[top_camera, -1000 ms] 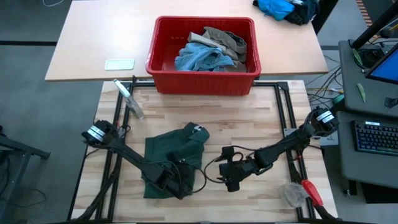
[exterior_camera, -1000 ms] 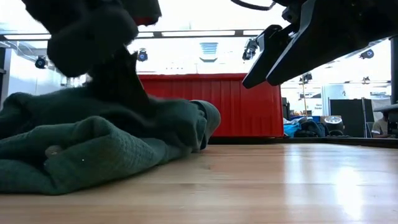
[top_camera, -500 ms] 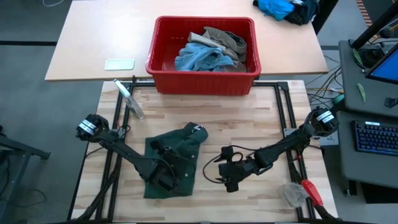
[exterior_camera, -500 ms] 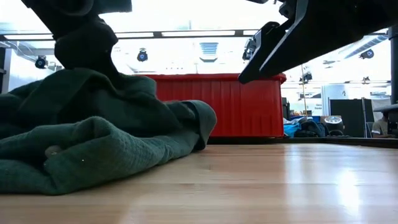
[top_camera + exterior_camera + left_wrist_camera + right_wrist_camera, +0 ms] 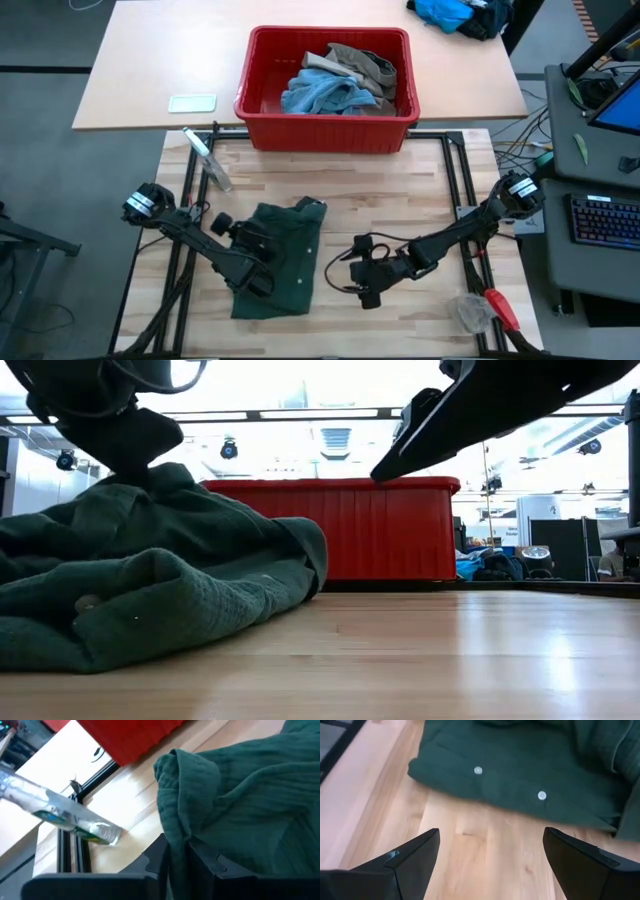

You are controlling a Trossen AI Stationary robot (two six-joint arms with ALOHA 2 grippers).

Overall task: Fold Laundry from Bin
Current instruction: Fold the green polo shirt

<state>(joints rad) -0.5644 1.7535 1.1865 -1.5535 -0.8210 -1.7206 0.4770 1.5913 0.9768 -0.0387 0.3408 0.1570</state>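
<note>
The dark green shirt lies in a heap on the wooden table, left of the middle. My left gripper [image 5: 176, 851] stands over its left part [image 5: 250, 238], shut on a fold of it. To the right of the shirt, above bare wood, my right gripper [image 5: 495, 870] hovers open [image 5: 365, 288]; it faces the buttoned edge of the shirt [image 5: 510, 780] and touches nothing. The red bin [image 5: 262, 95] stands on the far table. It holds light blue denim [image 5: 320, 95] and a khaki piece [image 5: 365, 62]. My left gripper pinches a raised fold of the shirt [image 5: 177, 837] between its two fingers, which slant down onto it. In the low view the cloth rises to a peak under the gripper [image 5: 165, 475]. The rest of the shirt lies slack on the table.
A clear plastic bottle [image 5: 207, 160] lies at the table's far left corner. A white card [image 5: 192, 102] lies left of the bin. A red-handled tool and clear wrap [image 5: 485, 308] sit at the near right. A bright blue heap [image 5: 450, 12] lies far right.
My left gripper has gone up and toward the table's left edge, turning as it went, with the shirt's cloth in its hold. The right part of the shirt has been drawn leftward over the rest, so the heap is narrower than before. Its left part has stayed where it was.
</note>
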